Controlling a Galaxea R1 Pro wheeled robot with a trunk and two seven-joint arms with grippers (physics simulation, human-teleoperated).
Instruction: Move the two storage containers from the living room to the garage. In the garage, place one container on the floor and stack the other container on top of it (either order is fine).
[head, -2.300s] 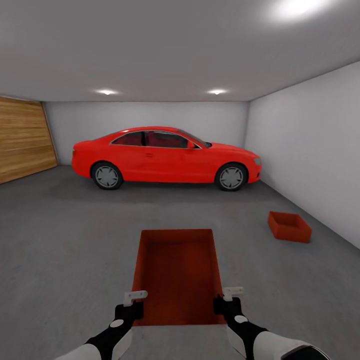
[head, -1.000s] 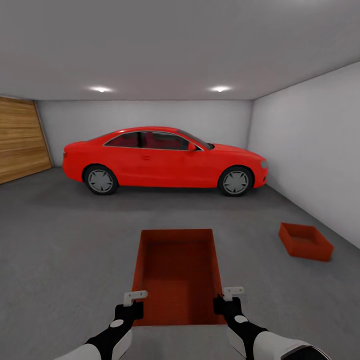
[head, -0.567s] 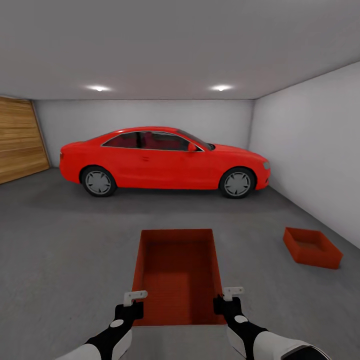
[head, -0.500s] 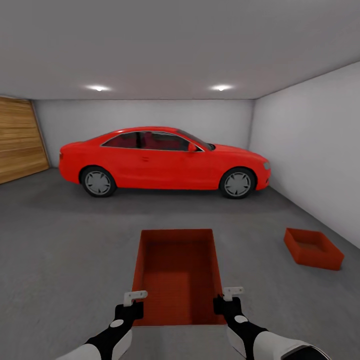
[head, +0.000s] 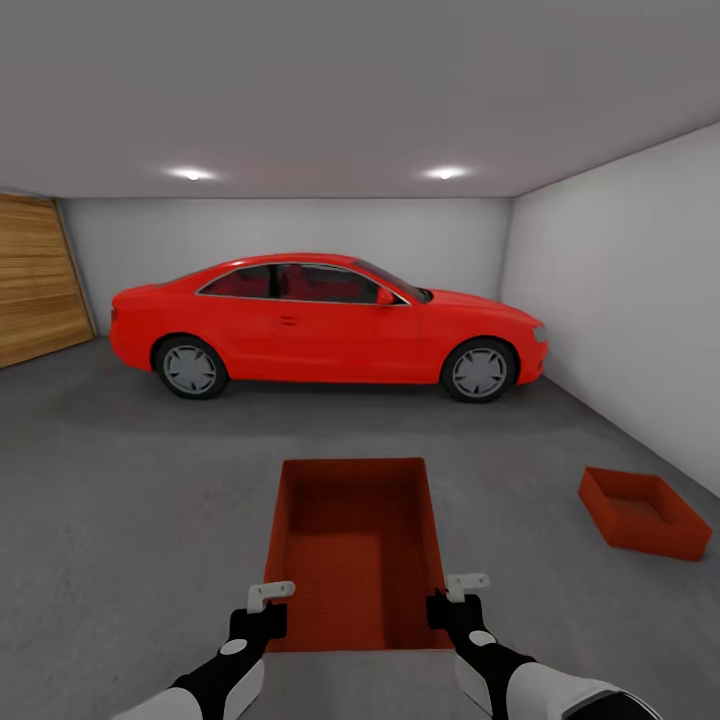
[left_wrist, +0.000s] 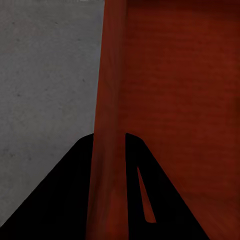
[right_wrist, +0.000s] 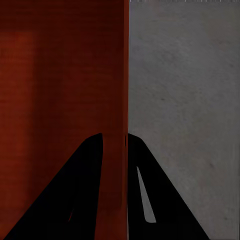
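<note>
I am in the garage, carrying one orange-red storage container (head: 355, 545) in front of me above the grey concrete floor (head: 130, 500). My left gripper (head: 268, 600) is shut on its left wall (left_wrist: 107, 150), and my right gripper (head: 455, 592) is shut on its right wall (right_wrist: 116, 150). The dark fingers (left_wrist: 65, 195) straddle the wall in each wrist view. The second storage container (head: 642, 512) sits on the floor at the right, close to the pale side wall.
A red car (head: 325, 325) stands across the far end of the room. A wooden panel (head: 35, 275) covers the left wall. The pale grey right wall (head: 630, 300) runs close beside the container on the floor. Open concrete lies between me and the car.
The view has moved forward: the car looks nearer and the container on the floor has slid lower and to the right in the picture. Both grippers keep their hold on the carried container.
</note>
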